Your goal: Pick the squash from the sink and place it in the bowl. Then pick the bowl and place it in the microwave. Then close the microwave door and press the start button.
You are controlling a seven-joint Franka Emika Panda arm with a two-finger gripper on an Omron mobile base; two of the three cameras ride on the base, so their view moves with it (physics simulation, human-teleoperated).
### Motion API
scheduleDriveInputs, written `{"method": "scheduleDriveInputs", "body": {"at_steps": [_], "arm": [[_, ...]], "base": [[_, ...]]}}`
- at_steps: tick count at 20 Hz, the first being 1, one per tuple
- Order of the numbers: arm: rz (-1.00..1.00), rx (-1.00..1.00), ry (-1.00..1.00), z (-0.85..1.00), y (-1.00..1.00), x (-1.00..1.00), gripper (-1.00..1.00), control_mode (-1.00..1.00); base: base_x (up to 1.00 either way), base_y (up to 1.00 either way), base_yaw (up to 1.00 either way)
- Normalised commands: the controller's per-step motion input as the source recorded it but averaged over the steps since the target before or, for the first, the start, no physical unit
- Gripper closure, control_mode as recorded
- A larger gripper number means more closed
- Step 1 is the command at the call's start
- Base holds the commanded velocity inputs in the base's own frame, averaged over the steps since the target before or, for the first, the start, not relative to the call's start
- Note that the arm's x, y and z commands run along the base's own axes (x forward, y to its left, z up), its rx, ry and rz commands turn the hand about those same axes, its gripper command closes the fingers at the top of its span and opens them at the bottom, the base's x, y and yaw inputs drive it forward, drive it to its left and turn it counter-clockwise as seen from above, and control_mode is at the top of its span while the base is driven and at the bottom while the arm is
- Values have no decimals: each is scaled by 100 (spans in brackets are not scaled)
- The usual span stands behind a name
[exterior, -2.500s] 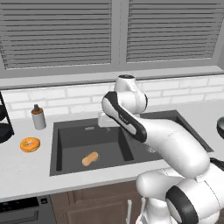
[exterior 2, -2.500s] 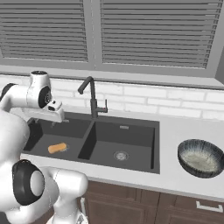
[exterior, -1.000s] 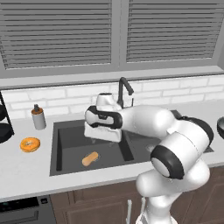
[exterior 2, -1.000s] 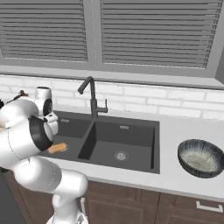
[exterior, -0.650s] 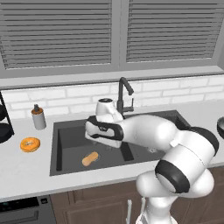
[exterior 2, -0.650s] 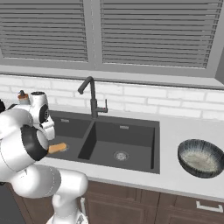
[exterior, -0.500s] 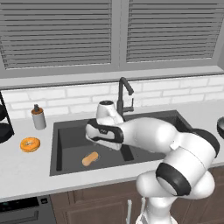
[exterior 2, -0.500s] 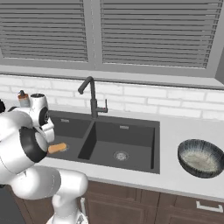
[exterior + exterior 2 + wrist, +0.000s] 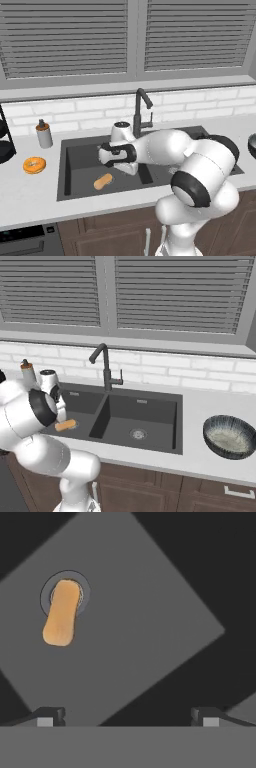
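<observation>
1. Kitchen counter under a shuttered window, with a dark grey double-basin sink (image 9: pixel 80 155) set into it and a tall dark faucet (image 9: pixel 141 102) rising behind the divider between the basins.
2. A white robot arm bends down over the left basin. Its gripper (image 9: pixel 125 714) hangs above the basin floor with nothing between the jaws, which stand wide apart; the two dark fingertips (image 9: pixel 50 714) show at the bottom of the hand view.
3. The squash (image 9: pixel 103 181), a stubby tan-orange vegetable, lies on the floor of the left basin. In the hand view one of its ends rests over the round drain (image 9: pixel 65 594), and it sits up and to the left of the fingertips, apart from them.
4. The bowl (image 9: pixel 230 437), dark blue-grey with a pale inside, stands on the counter to the right of the sink, well apart from the squash.
5. A glazed orange donut (image 9: pixel 34 164) and a small bottle (image 9: pixel 43 134) sit on the counter left of the sink.
</observation>
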Motion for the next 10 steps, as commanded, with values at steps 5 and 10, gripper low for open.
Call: {"method": "scheduleDriveInputs", "body": {"at_steps": [5,10], "arm": [[-2,-6,2,-29,16,49,-100,-100],[-1,-5,3,-21,16,41,-100,-100]], "base": [[0,0,0],[0,0,0]]}}
